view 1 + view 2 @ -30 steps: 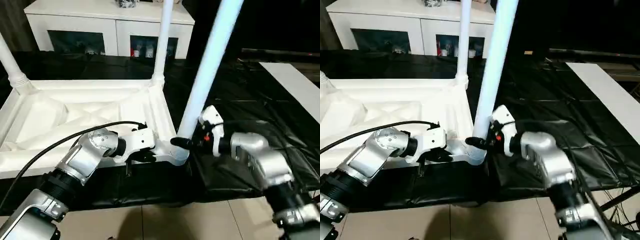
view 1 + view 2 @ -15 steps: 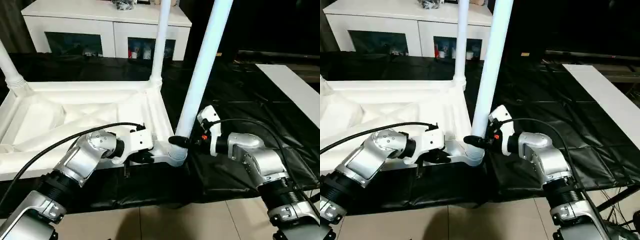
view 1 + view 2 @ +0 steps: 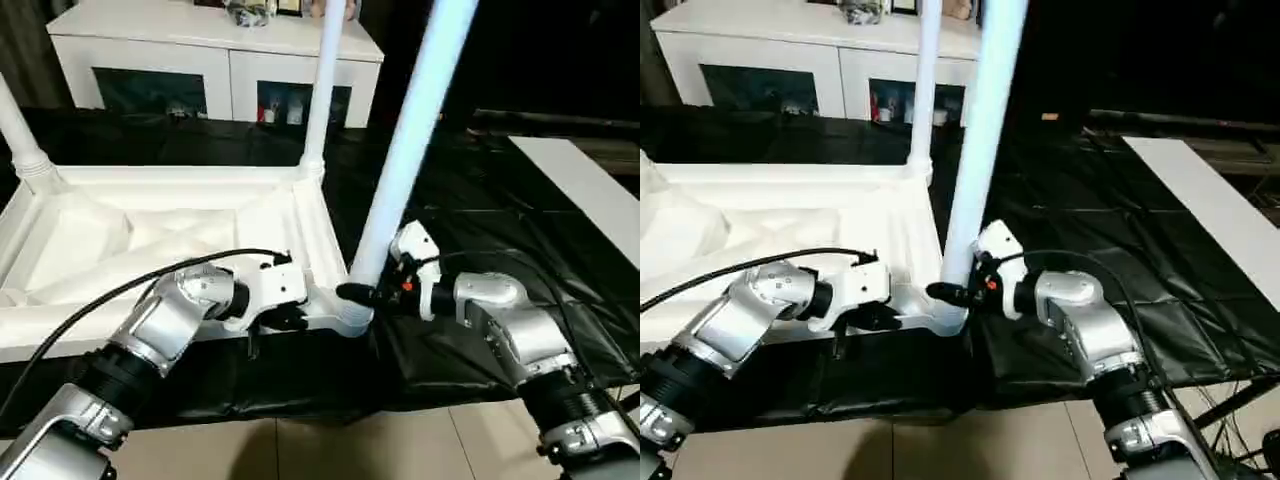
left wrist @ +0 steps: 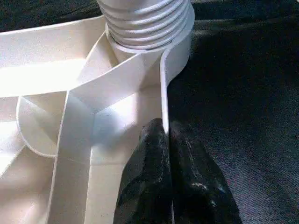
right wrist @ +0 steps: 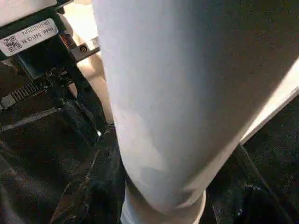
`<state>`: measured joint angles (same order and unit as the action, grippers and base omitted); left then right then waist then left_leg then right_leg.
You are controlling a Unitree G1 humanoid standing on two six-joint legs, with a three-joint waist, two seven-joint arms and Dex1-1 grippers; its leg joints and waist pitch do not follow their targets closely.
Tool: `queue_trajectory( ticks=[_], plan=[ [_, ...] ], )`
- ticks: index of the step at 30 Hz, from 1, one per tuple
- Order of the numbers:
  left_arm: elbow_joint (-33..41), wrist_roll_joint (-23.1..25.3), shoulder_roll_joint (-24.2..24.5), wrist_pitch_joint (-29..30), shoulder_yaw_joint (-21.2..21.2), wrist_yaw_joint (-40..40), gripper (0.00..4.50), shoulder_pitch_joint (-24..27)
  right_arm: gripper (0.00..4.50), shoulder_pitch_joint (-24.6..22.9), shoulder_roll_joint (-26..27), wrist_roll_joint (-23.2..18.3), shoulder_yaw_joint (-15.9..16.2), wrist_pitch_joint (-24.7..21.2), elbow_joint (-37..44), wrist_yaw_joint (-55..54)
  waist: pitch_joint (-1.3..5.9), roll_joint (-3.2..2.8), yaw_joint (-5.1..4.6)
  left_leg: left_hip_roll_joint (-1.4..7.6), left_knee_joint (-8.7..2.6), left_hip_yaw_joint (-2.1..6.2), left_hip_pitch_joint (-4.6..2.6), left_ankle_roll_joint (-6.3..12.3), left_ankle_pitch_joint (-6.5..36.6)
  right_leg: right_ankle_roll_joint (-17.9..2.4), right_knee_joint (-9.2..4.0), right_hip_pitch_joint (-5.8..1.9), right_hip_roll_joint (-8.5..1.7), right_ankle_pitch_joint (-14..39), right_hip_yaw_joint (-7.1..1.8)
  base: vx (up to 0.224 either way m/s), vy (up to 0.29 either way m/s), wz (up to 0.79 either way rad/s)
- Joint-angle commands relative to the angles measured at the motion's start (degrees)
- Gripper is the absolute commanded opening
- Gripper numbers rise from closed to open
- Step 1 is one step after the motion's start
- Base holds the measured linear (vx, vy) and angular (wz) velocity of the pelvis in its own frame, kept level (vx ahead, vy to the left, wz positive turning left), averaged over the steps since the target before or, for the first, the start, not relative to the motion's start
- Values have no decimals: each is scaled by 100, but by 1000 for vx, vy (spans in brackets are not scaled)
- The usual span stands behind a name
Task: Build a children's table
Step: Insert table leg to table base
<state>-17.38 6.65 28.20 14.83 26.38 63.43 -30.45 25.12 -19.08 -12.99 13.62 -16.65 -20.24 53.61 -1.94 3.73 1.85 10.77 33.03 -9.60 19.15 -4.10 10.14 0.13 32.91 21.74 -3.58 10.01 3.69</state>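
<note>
Three legs are showing on the upturned table top [image 3: 150, 235] as it is lying ribs-up on the black-draped counter [image 3: 480, 200], and you are working the near-right one: the leg [image 3: 405, 160] is leaning away from upright in its corner socket [image 3: 345, 312]. Your right end effector [image 3: 362, 293] is clamped around the leg's base just above the socket, and your left end effector [image 4: 166, 154] is pinching the thin rim of the table top beside that threaded socket, fingers pressed together on the wall. You are wanting to bring the leg square to the socket before turning, I judge, since a tilted thread looks likely to bind; let the left keep the top from sliding. Behind, the white cabinet [image 3: 215, 55] with glass doors is standing well apart, a white board [image 3: 585, 185] is lying off to the right, and the far-right leg [image 3: 322, 85] is rising near your working leg, so watch the swing.
</note>
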Motion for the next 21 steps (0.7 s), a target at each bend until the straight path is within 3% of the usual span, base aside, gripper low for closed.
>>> queue_trajectory(
  ticks=[1,6,7,10,13,14,17,20,21],
  plan=[
    [153,48,39,-75,-37,15,0,-121,186,-692,-246,632,463,-489,-896,-130,128,-180,-58,229,-469,240,-137,-231,3702,-340,-688,76,-458,4010,-142,0,0,0],
    [121,47,57,-90,-49,17,0,-153,186,-612,-164,337,78,-398,-825,-221,134,-184,-49,253,-514,239,-110,-240,3692,-486,-634,61,-453,3647,-174,0,0,0],
    [79,50,76,-109,-69,15,0,-190,186,-446,-110,-14,-320,-500,-705,-275,135,-203,-52,255,-517,242,-116,-250,3726,-500,-635,63,-454,3613,-176,0,0,0],
    [27,60,84,-132,-79,17,0,-225,186,-277,-161,-285,-588,-692,-583,-200,166,-189,-45,255,-515,233,-93,-225,3566,-596,-595,28,-449,3363,-192,0,0,0],
    [1,55,81,-138,-79,32,0,-250,186,-116,-249,-491,-788,-805,-488,-121,201,-197,-8,279,-526,185,-23,-218,3110,-850,-505,-8,-459,2699,-247,0,0,0],
    [-15,48,78,-144,-77,47,0,-268,186,43,-272,-733,-1032,-942,-429,-103,206,-179,26,278,-505,128,14,-156,2676,-1034,-455,-27,-455,2258,-273,0,0,0],
    [-21,47,67,-145,-76,39,0,-276,186,135,-316,-907,-1156,-1104,-350,6,197,-186,65,267,-473,85,31,-87,2374,-1092,-438,-35,-471,2291,-290,0,0,0],
    [-12,46,56,-143,-70,24,0,-270,186,196,-336,-1077,-1282,-1254,-314,39,219,-182,120,282,-462,56,68,-35,1870,-1170,-381,-94,-467,1841,-294,0,0,0],
    [10,39,51,-134,-68,18,0,-260,186,268,-323,-1295,-1468,-1412,-316,5,232,-191,150,280,-448,37,61,-15,1686,-1218,-357,-99,-459,1615,-295,0,0,0]
  ],
)
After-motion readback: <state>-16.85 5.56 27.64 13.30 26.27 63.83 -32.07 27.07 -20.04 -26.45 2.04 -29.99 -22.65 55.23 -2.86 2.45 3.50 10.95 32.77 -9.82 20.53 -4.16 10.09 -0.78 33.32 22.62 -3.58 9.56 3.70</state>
